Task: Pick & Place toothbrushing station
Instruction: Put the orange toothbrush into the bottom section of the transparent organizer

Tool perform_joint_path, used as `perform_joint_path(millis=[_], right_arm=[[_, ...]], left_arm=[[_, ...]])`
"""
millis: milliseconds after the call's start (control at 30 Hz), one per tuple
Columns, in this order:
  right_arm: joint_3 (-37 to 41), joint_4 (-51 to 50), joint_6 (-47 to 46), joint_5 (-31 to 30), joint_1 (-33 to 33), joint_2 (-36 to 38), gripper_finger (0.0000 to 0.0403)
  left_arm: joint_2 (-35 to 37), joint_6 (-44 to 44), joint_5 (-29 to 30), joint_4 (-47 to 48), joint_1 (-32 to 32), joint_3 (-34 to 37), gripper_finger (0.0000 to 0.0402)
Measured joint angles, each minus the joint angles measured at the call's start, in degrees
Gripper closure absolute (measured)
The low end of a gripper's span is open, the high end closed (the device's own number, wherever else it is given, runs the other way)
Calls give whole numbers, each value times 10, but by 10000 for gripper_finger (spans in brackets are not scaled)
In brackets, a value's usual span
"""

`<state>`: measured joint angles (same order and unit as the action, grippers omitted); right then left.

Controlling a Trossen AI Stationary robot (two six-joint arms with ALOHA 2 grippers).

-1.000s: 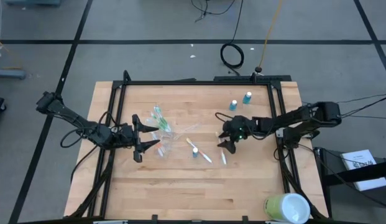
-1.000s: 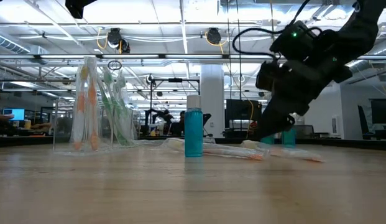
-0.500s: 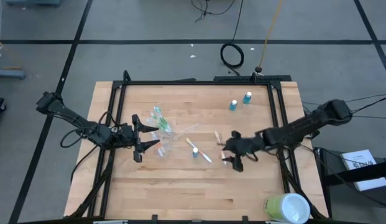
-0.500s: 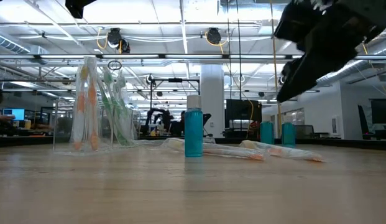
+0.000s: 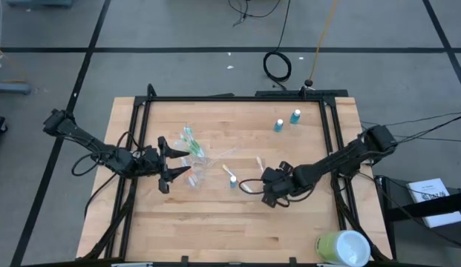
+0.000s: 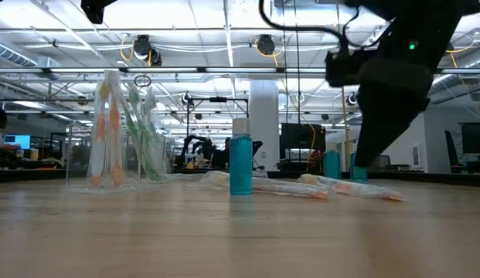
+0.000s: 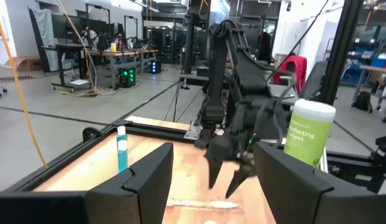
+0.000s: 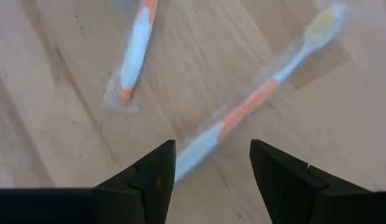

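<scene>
Across the wooden desk (image 5: 215, 222) we see the right gripper (image 5: 269, 194) newly shifted sideways, jaws parted and narrowing astride a wrapped orange-and-white toothbrush (image 8: 255, 102) lying flat beside the blue tube (image 5: 233, 182); the left gripper (image 5: 171, 165) waits released by the clear cup (image 5: 194, 152).

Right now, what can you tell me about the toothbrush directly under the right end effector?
The toothbrush is thin, white with an orange grip section and a pale bristle head, seemingly sealed in a clear wrapper. It lies flat on the wooden table, loose, touching nothing else that shows. The right end effector hangs above its handle end with open fingers, not gripping it. A second toothbrush lies apart nearby.
</scene>
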<state>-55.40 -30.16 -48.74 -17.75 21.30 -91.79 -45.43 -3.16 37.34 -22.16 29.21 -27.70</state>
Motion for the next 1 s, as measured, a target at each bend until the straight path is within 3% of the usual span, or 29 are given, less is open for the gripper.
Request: perform_joint_path(millis=[367,633,1000], right_arm=[[-2,45,-20,26,-7,-81,207],[-2,15,-17,24,-10,-106,210],[-1,-3,15,27,-29,-91,298]], left_arm=[[0,-19,0,6,0,0,172],[0,-20,0,6,0,0,172],[0,-21,1,7,0,0,172]])
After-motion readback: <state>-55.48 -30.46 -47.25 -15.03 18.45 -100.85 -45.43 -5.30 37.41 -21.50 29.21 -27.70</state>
